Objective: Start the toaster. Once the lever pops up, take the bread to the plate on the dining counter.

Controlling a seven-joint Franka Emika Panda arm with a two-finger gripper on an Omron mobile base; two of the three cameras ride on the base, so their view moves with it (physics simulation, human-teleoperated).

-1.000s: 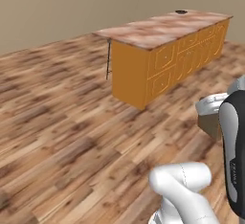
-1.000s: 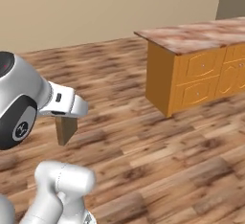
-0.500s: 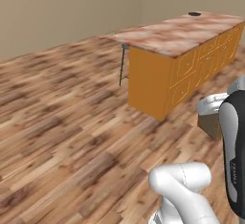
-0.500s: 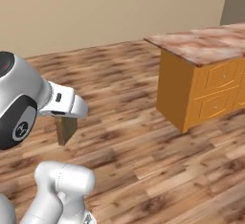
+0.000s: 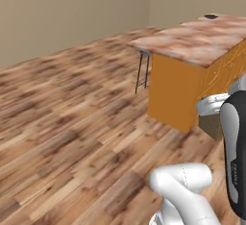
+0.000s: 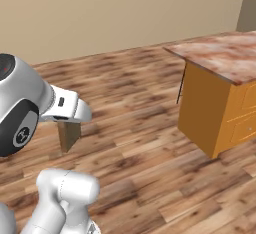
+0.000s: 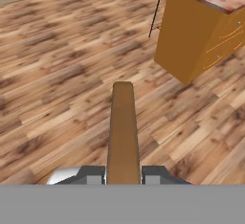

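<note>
Left base view: the long dining counter (image 5: 192, 43), a pinkish-brown marbled stone top over orange wooden panelled cabinets, is standing at the upper right on a wood-plank floor (image 5: 72, 113). A small dark round plate (image 5: 210, 16) is lying on its far end, too small to detail. A thin dark-legged stool (image 5: 142, 70) is tucked under the near overhang. The gripper (image 5: 211, 119) is hanging at the right edge with a tan slab beneath it.

Right base view: the gripper (image 6: 67, 128) is holding the flat tan-brown square bread slice (image 6: 68, 135) upright, well short of the counter (image 6: 220, 58) at the right.

Hand view: the two dark fingers (image 7: 91, 174) are pressing narrowly on both faces of the bread (image 7: 123, 132), seen edge-on over the floor. The counter's orange corner (image 7: 191, 41) is showing at upper right.
</note>
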